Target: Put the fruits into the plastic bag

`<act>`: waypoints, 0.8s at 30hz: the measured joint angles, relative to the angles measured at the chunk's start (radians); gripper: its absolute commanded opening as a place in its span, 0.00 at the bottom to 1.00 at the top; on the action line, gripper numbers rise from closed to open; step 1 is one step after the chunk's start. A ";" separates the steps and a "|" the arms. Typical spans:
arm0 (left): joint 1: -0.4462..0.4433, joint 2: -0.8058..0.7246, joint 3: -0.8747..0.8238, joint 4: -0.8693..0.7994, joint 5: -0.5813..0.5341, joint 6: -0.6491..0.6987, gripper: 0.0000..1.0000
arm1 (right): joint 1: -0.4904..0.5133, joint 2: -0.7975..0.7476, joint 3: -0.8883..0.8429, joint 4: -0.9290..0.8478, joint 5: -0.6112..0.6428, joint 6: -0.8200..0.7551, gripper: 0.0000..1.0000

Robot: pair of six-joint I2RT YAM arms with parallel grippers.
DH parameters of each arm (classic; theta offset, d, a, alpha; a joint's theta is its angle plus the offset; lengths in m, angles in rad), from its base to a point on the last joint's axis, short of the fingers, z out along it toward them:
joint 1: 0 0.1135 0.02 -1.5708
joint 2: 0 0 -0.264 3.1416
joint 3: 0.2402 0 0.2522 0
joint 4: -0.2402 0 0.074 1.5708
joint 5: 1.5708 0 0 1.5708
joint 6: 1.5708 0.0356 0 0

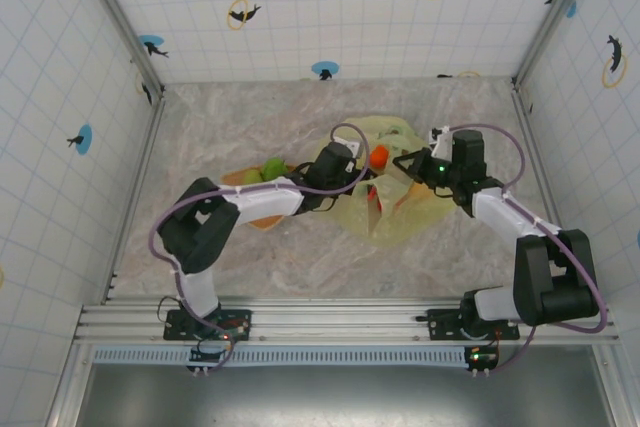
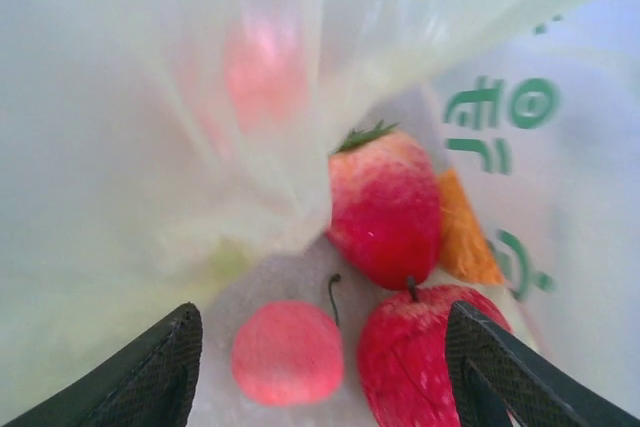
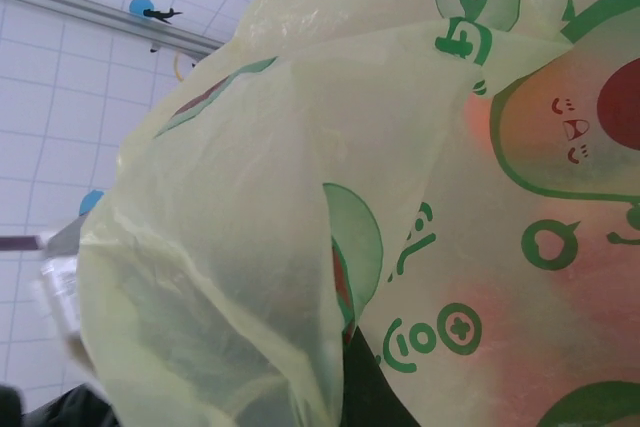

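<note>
Left wrist view: left tool (image 2: 322, 357), jaws apart, likely releasing fruits (image 2: 385, 212) just ahead inside bag (image 2: 150, 97); next, back out.

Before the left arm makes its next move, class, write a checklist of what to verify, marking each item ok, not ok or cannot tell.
1. The left gripper is open and grips nothing: ok.
2. The strawberry, apple and pink fruit lie inside the plastic bag: ok.
3. The right gripper is shut on the plastic bag's edge, holding its mouth up: ok.
4. All fruits bagged: not ok; a green fruit sits on the orange plate.
5. Plastic film clear of the left gripper for pulling out: cannot tell.
</note>
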 measured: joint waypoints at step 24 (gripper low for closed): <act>0.167 -0.546 -0.273 -0.301 0.204 0.158 0.71 | -0.010 0.002 -0.012 0.000 0.000 -0.019 0.00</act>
